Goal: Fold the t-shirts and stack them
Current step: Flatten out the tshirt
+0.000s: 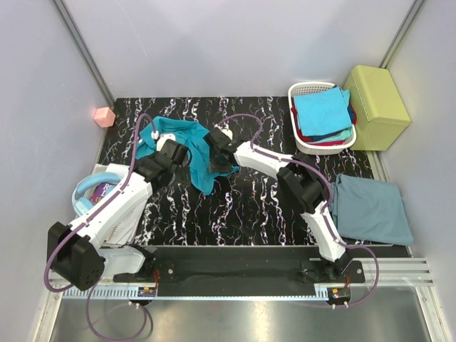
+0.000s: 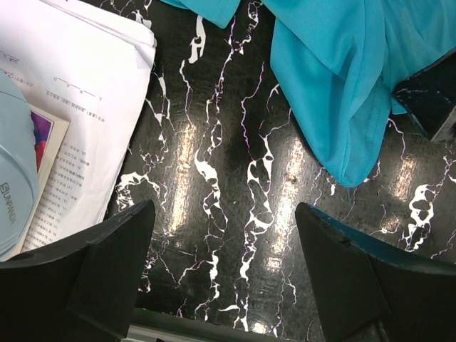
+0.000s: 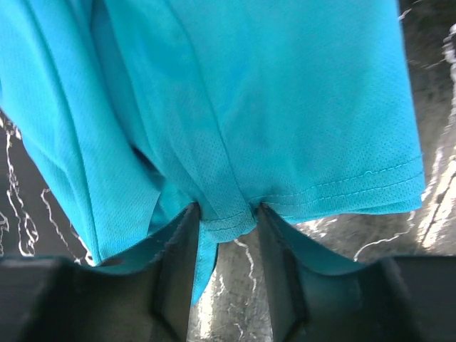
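One teal shirt [image 1: 187, 137] bunched on counter [image 1: 256, 206], just left of middle. Hem pinched in right claw [image 3: 224, 221]. Wide open: left claw [image 2: 224, 235], well above counter beside papers [image 2: 78, 107]. Folded grey-blue shirt [image 1: 370, 206] at right edge.

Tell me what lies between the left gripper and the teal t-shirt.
Only bare black marbled table; the left wrist view shows it. The open left gripper hangs short of the teal t-shirt, white papers off to its side.

One teal t-shirt [image 1: 182, 130], one grey-blue t-shirt [image 1: 370, 208], one white basket [image 1: 311, 85], one yellow-green box [image 1: 376, 105], one pink cube [image 1: 105, 116].
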You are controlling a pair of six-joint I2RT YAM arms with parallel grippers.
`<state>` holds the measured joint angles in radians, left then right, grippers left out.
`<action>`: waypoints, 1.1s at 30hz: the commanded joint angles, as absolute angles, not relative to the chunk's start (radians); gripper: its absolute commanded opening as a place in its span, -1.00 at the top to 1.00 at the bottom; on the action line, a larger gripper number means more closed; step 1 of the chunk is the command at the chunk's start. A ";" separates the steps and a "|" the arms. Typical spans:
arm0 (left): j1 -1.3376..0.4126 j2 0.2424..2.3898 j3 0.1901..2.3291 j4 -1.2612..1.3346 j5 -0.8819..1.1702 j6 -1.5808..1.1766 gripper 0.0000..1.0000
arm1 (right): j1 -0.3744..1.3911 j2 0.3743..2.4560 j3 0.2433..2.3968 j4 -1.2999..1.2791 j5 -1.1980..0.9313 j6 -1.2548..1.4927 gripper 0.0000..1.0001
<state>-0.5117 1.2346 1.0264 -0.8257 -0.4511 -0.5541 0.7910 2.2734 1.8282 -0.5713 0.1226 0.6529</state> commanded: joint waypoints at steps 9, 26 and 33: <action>-0.506 1.227 1.015 -0.790 -0.422 -0.557 -0.71 | 0.815 2.188 1.793 -0.549 0.187 0.670 0.56; -0.506 1.241 1.020 -0.787 -0.433 -0.577 -0.71 | 0.812 1.985 1.812 -0.621 0.385 0.578 1.00; -0.506 1.249 1.063 -0.788 -0.451 -0.586 -0.71 | 0.729 1.893 1.871 -0.721 0.506 0.552 1.00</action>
<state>-0.5117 1.2457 1.0187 -0.8139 -0.4309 -0.5735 0.7910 1.9881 1.8111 -0.6575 0.3702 0.5827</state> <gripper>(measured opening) 0.856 0.014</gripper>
